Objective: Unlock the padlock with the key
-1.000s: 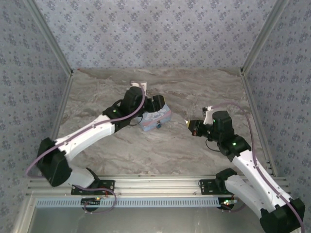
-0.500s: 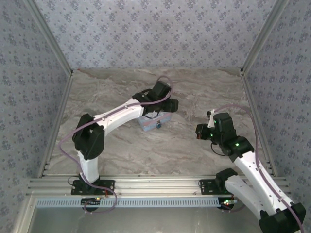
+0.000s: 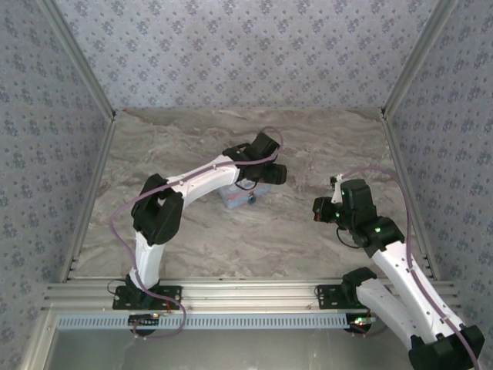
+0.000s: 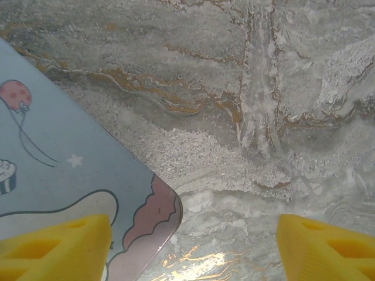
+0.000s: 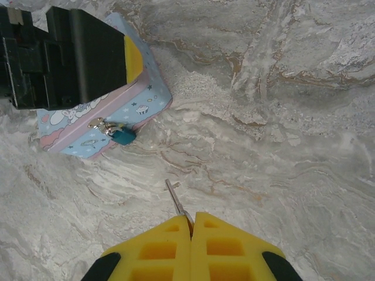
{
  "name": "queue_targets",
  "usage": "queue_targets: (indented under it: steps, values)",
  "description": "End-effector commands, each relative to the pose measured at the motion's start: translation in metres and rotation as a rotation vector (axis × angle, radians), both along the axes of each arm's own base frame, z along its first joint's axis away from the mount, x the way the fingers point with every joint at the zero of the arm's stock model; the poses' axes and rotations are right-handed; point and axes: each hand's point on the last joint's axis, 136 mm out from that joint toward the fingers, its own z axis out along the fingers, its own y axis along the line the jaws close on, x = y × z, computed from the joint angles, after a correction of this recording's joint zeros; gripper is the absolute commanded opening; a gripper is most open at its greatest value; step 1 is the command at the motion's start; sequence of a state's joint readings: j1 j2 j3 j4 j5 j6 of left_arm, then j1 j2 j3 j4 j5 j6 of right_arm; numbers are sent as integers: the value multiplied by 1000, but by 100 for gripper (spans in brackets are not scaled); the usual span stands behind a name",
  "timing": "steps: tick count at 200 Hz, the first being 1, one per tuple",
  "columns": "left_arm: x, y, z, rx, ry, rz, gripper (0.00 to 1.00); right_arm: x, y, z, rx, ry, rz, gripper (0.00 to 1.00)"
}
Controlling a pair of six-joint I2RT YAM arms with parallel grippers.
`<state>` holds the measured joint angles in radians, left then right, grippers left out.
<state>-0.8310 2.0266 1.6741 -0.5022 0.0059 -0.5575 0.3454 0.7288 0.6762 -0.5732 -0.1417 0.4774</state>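
Swung over to the right, the left gripper hangs wide open above the tin box corner, mid-table, maybe to steady it. The right gripper pinches the key, pointing it at the padlock on the box's near side.

1 tin box, 1 padlock, 1 key, 2 arms: left, right

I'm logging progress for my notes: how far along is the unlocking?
Done: the right gripper is shut on the key, blade sticking out. In hand: the left gripper hangs open over a corner of the tin box. Left: the key is apart from the padlock on the box's clasp; inserting and turning remain.
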Motion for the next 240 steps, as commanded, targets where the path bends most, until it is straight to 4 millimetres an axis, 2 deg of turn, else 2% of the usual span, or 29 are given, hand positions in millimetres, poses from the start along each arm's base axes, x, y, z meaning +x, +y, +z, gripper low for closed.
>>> queue_targets:
  steps: [1, 36, 102, 180, 213, 240]
  values:
    - [-11, -11, -5, -1, 28, -42, 74, 0, -3, 10, -10, -23, -1, 0]
    - [-20, -15, -15, 17, 43, -60, 74, -4, -8, 6, -25, 2, -7, 0]
    - [-37, -7, -32, 49, 60, -53, 73, -4, -14, 5, -19, 18, -13, 0]
    - [-16, -11, 6, 35, -39, -50, 75, -5, -14, 4, -10, 23, -10, 0]
    - [-4, -11, 9, 24, -51, -25, 75, -5, -13, 4, -9, 25, -9, 0]
    - [3, -9, 0, 21, -28, -15, 75, -5, -14, 4, -10, 25, -9, 0]
